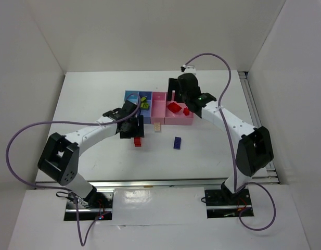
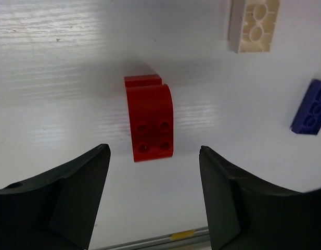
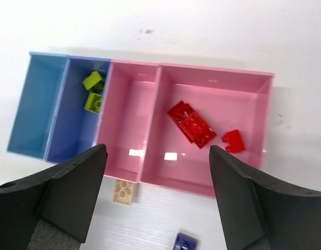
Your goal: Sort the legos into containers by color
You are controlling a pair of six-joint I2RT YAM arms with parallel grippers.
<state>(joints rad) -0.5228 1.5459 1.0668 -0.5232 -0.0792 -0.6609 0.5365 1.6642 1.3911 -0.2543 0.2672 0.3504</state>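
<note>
Left gripper (image 2: 153, 166) nearest in left wrist view: spread wide, empty, with red lego (image 2: 149, 122) just ahead, in line with the gap between its fingers (image 2: 72, 198), long axis pointing away. Right wrist view: right gripper (image 3: 157, 161) parted, empty, over containers (image 3: 217, 71). Top view: red lego just short of containers' blue end, left arm (image 1: 92, 133) nearer.

Joined plastic bins (image 1: 160, 107) in a row toward the counter's far edge; left to right: light blue bin (image 3: 33, 104), darker blue bin (image 3: 72, 138) holding yellow-green bricks (image 3: 92, 91), narrow pink bin (image 3: 126, 125), wider pink bin (image 3: 243, 99) holding red bricks (image 3: 194, 122). Pale tan brick (image 1: 157, 126) just before the narrow pink; nearer, red arched brick (image 2: 150, 122) left of dark blue-purple brick (image 1: 177, 142).
</note>
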